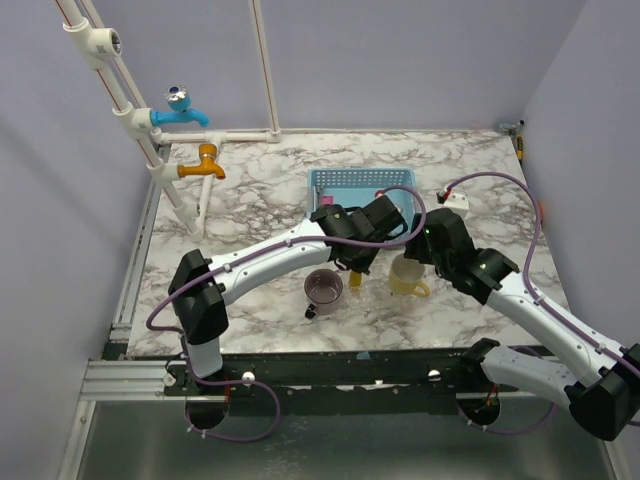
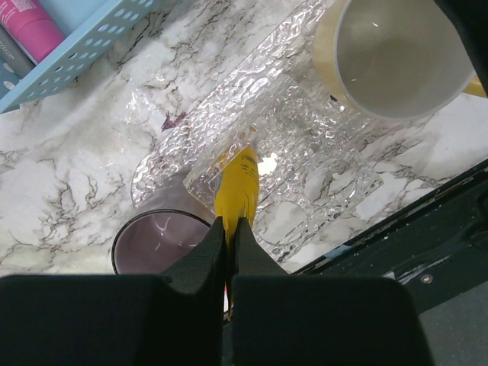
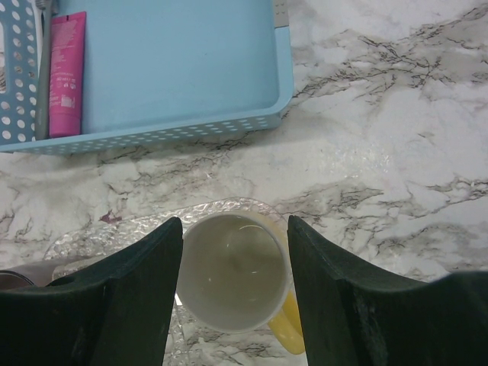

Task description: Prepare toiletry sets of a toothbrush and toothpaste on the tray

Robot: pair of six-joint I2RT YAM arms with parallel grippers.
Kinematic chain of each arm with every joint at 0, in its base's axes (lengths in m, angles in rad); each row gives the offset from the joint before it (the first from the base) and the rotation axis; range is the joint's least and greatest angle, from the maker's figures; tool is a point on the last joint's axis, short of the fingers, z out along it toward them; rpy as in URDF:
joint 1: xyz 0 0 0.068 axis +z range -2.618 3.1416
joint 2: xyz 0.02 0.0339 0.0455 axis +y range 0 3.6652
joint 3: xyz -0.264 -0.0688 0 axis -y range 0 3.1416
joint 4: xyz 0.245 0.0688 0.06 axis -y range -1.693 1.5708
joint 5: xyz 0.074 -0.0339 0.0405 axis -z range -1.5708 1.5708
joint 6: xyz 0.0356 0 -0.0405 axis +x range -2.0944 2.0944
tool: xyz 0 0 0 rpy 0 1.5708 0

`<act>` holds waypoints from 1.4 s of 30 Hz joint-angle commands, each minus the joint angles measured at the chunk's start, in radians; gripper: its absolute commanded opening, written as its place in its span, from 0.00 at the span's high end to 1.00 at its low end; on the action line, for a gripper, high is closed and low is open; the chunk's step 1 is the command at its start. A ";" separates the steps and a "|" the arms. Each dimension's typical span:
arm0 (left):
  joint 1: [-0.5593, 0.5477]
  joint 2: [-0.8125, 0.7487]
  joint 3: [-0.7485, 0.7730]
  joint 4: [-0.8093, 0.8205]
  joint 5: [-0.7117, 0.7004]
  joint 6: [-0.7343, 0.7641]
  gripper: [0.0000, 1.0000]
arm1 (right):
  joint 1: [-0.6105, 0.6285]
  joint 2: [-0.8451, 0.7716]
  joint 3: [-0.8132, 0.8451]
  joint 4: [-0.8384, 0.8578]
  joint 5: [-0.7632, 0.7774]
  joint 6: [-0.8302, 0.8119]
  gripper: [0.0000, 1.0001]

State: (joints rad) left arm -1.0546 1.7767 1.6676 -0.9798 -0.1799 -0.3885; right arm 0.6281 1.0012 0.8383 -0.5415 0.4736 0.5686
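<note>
My left gripper (image 2: 230,223) is shut on the yellow toothpaste tube (image 2: 238,183) and holds it upright over the clear textured tray (image 2: 320,152), between the mauve cup (image 2: 160,240) and the cream mug (image 2: 396,53). In the top view this gripper (image 1: 354,268) is at the table's middle with the yellow tube (image 1: 354,282) under it. My right gripper (image 3: 235,221) is open, with one finger on each side of the cream mug (image 3: 232,282), apart from it. The magenta-pink toothpaste tube (image 3: 67,72) lies in the blue basket (image 3: 191,61). No toothbrush clearly shows.
The blue basket (image 1: 360,185) stands behind the tray. A slim grey item (image 3: 44,46) lies beside the pink tube. Blue (image 1: 180,110) and orange (image 1: 205,160) taps on white pipes stand at the back left. A small white object (image 1: 452,197) lies right of the basket.
</note>
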 commanded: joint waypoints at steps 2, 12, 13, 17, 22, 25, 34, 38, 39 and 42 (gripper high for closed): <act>0.012 0.023 0.035 0.023 0.000 0.027 1.00 | -0.004 0.004 -0.014 0.011 -0.016 0.004 0.39; 0.015 0.049 0.052 0.035 0.006 0.045 1.00 | -0.003 0.015 -0.007 0.013 -0.013 -0.003 0.39; 0.015 0.050 0.052 0.036 0.007 0.046 1.00 | -0.004 0.017 -0.008 0.015 -0.014 -0.002 0.39; 0.015 0.051 0.047 0.036 0.010 0.046 1.00 | -0.004 0.022 -0.007 0.017 -0.014 -0.004 0.39; 0.016 0.045 0.026 0.043 0.007 0.041 1.00 | -0.004 0.026 -0.004 0.018 -0.016 -0.004 0.39; 0.020 0.045 0.010 0.049 0.011 0.035 1.00 | -0.004 0.028 -0.003 0.018 -0.017 -0.005 0.39; 0.025 0.046 -0.031 0.073 0.030 0.020 1.00 | -0.005 0.030 -0.006 0.018 -0.016 -0.003 0.39; 0.028 0.046 -0.041 0.075 0.031 0.017 1.00 | -0.005 0.031 -0.008 0.018 -0.018 -0.004 0.39; 0.028 0.046 -0.043 0.075 0.030 0.016 1.00 | -0.003 0.031 -0.008 0.018 -0.018 -0.004 0.39; 0.030 0.045 -0.050 0.078 0.030 0.013 1.00 | -0.004 0.031 -0.008 0.017 -0.018 -0.004 0.38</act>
State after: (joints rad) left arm -1.0294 1.8191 1.6325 -0.9226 -0.1650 -0.3626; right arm 0.6281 1.0286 0.8383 -0.5400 0.4725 0.5682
